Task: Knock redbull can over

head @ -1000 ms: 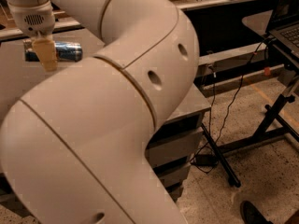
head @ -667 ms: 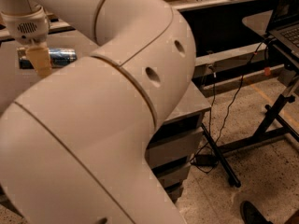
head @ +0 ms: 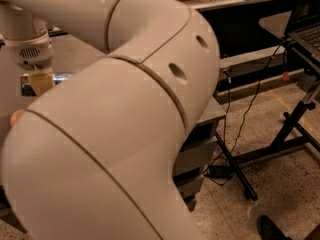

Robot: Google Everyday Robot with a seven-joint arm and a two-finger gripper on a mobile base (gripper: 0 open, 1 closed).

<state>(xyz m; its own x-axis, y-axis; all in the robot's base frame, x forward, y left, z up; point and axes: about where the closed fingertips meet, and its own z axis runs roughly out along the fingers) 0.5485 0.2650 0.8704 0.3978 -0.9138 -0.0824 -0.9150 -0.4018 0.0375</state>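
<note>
The redbull can (head: pixel 23 84) is a blue-and-silver shape held above the grey tabletop (head: pixel 75 54) at the far left. It looks to be on its side. My gripper (head: pixel 41 82), yellowish below a white wrist (head: pixel 30 49), holds the can and covers its middle. Only the can's silver end to the left and a thin strip to the right show. My large white arm (head: pixel 130 134) fills most of the view and hides the rest of the table.
A small orange round thing (head: pixel 16 116) peeks out beside my arm at the left. A grey cabinet corner (head: pixel 212 115) is at centre right. A black stand (head: pixel 295 129) carrying a laptop (head: pixel 306 31) stands on the right, with cables (head: pixel 235 134) on the speckled floor. A dark shoe (head: pixel 272 229) is at the bottom right.
My gripper has moved down and slightly left. The can's visible part sits lower and further left too, and more of it is hidden behind my gripper and arm.
</note>
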